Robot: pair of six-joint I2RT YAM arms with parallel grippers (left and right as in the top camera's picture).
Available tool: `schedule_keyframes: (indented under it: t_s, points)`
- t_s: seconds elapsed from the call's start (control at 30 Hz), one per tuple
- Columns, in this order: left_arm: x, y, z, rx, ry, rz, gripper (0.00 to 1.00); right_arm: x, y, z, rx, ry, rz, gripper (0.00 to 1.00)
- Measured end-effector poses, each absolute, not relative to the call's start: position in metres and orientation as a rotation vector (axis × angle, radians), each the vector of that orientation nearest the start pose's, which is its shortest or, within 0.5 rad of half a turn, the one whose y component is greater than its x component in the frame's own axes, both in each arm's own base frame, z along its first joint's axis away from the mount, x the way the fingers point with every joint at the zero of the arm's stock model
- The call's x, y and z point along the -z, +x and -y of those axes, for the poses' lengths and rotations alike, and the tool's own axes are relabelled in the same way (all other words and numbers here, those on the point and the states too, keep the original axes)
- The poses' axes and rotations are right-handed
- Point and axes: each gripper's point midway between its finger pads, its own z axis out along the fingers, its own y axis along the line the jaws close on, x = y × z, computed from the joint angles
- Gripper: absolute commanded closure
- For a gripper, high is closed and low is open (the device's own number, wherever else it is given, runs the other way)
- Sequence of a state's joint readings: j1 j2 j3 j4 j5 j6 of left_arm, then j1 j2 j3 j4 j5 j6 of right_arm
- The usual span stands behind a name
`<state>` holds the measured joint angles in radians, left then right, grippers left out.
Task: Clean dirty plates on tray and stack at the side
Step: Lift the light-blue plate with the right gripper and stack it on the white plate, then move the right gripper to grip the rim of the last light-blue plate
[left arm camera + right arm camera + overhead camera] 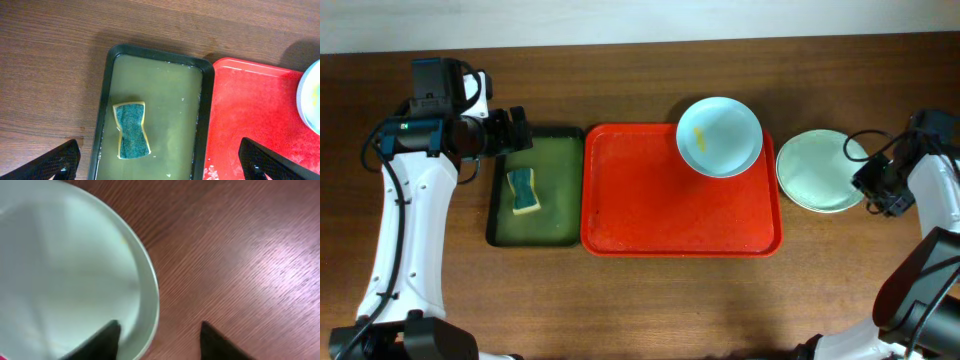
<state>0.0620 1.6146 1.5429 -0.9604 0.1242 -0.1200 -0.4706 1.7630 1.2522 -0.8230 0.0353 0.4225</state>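
Note:
The red-orange tray (660, 215) lies mid-table. A pale blue plate (720, 135) with a yellow smear sits on its far right corner; its edge shows in the left wrist view (312, 95). A pale green plate (817, 170) lies on the table right of the tray. No white plate shows. My right gripper (876, 186) is open at the green plate's right rim (65, 270), one finger over the plate and one over the wood (160, 342). My left gripper (515, 130) is open and empty (160, 160), above the dark green tray.
A narrow dark green tray (500, 225) lies against the red tray's left side. A yellow and green sponge (132, 130) lies in it, also seen from overhead (524, 190). Small white specks lie on the red tray (250, 110).

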Motion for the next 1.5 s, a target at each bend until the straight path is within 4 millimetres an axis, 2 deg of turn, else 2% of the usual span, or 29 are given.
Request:
schedule_keyframes:
  t_s: [0.03,0.1,0.13,0.2,0.23,0.27,0.3,0.37,0.4,0.43,0.5,0.63,0.73,0.77,0.8,0.83,0.93,1.0,1.07,1.1,1.13,1.17,1.23,1.27,1.33,1.5]
  points:
    - [-0.210,0.406,-0.004,0.182,-0.192,-2.594,0.01,-0.066,0.329,0.168,0.057,1.235,-2.638,0.27]
    - [-0.210,0.406,-0.004,0.182,-0.192,-2.594,0.01,-0.067,0.343,0.146,0.057,1.044,-2.703,0.26]
    - [-0.210,0.406,-0.004,0.183,-0.192,-2.594,0.01,-0.067,0.351,0.135,0.055,0.944,-2.727,0.19]
    - [-0.210,0.406,-0.004,0.182,-0.192,-2.594,0.01,-0.070,0.374,0.103,0.050,0.695,-2.748,0.14]
    - [-0.210,0.406,-0.004,0.182,-0.192,-2.594,0.01,-0.071,0.382,0.083,0.040,0.593,-2.758,0.15]
    - [-0.210,0.406,-0.004,0.182,-0.192,-2.595,0.01,-0.073,0.389,0.062,0.027,0.484,-2.764,0.28]
    - [-0.210,0.406,-0.004,0.182,-0.192,-2.594,0.01,-0.076,0.401,0.044,0.024,0.359,-2.742,0.48]
    - [-0.210,0.406,-0.004,0.182,-0.192,-2.594,0.01,-0.085,0.427,0.023,0.037,0.119,-2.652,0.57]
    - [-0.209,0.406,-0.004,0.183,-0.193,-2.595,0.01,-0.088,0.433,0.017,0.039,0.072,-2.630,0.60]
    - [-0.210,0.406,-0.004,0.182,-0.192,-2.594,0.01,-0.093,0.444,0.011,0.048,0.005,-2.582,0.60]
    - [-0.209,0.406,-0.004,0.182,-0.193,-2.595,0.01,-0.093,0.455,0.011,0.055,-0.018,-2.544,0.60]
    - [-0.210,0.406,-0.004,0.183,-0.192,-2.595,0.01,-0.056,0.478,0.005,0.012,-0.054,-2.532,0.59]
    - [-0.210,0.406,-0.004,0.183,-0.192,-2.595,0.01,-0.050,0.488,0.003,-0.002,-0.059,-2.504,0.60]
    - [-0.210,0.406,-0.004,0.183,-0.192,-2.595,0.01,-0.045,0.488,0.002,-0.005,-0.059,-2.511,0.62]
    - [-0.210,0.406,-0.004,0.182,-0.193,-2.595,0.00,-0.038,0.487,0.002,-0.010,-0.060,-2.525,0.86]
    - [-0.210,0.406,-0.004,0.182,-0.193,-2.595,0.01,-0.031,0.486,0.001,-0.020,-0.065,-2.539,0.96]
    - [-0.210,0.406,-0.004,0.183,-0.192,-2.594,0.01,-0.027,0.486,-0.009,-0.089,-0.079,-2.541,0.96]
    - [-0.210,0.406,-0.004,0.182,-0.192,-2.594,0.01,-0.026,0.477,-0.017,-0.161,-0.071,-2.579,0.96]
    - [-0.210,0.406,-0.004,0.182,-0.192,-2.594,0.01,-0.031,0.447,-0.021,-0.221,0.003,-2.685,0.96]
    - [-0.210,0.406,-0.004,0.182,-0.192,-2.594,0.00,-0.043,0.433,-0.025,-0.262,0.045,-2.718,0.96]
    - [-0.210,0.406,-0.004,0.182,-0.192,-2.594,0.01,-0.069,0.417,-0.031,-0.324,0.106,-2.725,0.96]
    - [-0.210,0.406,-0.004,0.182,-0.192,-2.594,0.01,-0.081,0.401,-0.039,-0.399,0.154,-2.755,0.96]
    - [-0.210,0.406,-0.004,0.182,-0.192,-2.593,0.01,-0.079,0.364,-0.054,-0.529,0.222,-2.889,0.96]
    - [-0.210,0.406,-0.004,0.182,-0.192,-2.594,0.01,-0.079,0.361,-0.059,-0.543,0.215,-2.902,0.96]
    - [-0.210,0.406,-0.004,0.182,-0.192,-2.594,0.01,-0.078,0.356,-0.087,-0.563,0.129,-2.923,0.96]
    - [-0.210,0.406,-0.004,0.183,-0.192,-2.595,0.00,-0.072,0.356,-0.117,-0.400,0.238,-2.925,0.96]
